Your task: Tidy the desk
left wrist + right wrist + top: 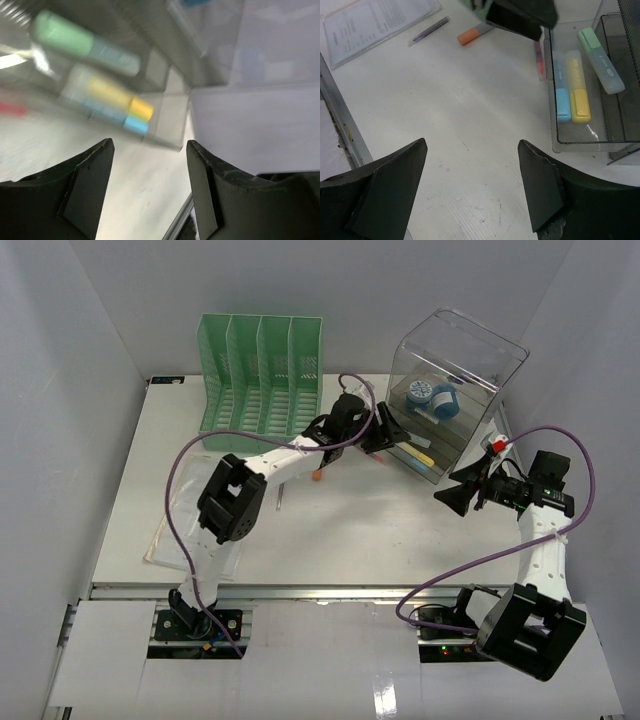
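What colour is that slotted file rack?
The file rack is mint green; top external view shows it best.

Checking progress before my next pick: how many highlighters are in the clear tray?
3 in the clear tray: blue by its wall, yellow beside it, green tilted beyond. The left end effector covers the tray's far end, so more may be hidden.

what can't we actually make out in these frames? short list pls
- Left wrist view: highlighters in the clear organizer are smeared by motion blur, so their labels are unreadable.
- Right wrist view: document sleeve is cut off by the top edge, and its print is too small to read.
- Top view: round items higher up in the organizer are too small to identify, and glare on the clear wall adds to it.
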Motion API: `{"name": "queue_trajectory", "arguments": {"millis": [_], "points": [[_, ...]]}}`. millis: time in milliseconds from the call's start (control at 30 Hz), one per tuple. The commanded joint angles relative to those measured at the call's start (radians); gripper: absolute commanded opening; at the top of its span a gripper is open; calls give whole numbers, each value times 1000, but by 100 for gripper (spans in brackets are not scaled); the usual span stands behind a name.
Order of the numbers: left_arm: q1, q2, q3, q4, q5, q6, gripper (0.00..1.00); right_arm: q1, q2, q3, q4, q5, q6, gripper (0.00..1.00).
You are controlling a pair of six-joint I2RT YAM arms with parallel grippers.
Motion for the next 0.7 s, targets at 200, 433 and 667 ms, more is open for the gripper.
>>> {"name": "queue_trajectory", "arguments": {"millis": [200, 433, 667], "points": [[-51, -654, -680, -188, -484, 436, 69, 0, 60, 21, -113, -40, -118, 80], [-27, -619, -718, -335, -620, 545, 71, 7, 57, 4, -69, -22, -80, 80], [11, -431, -562, -350, -664, 643, 73, 7, 43, -10, -33, -12, -42, 80]]}}
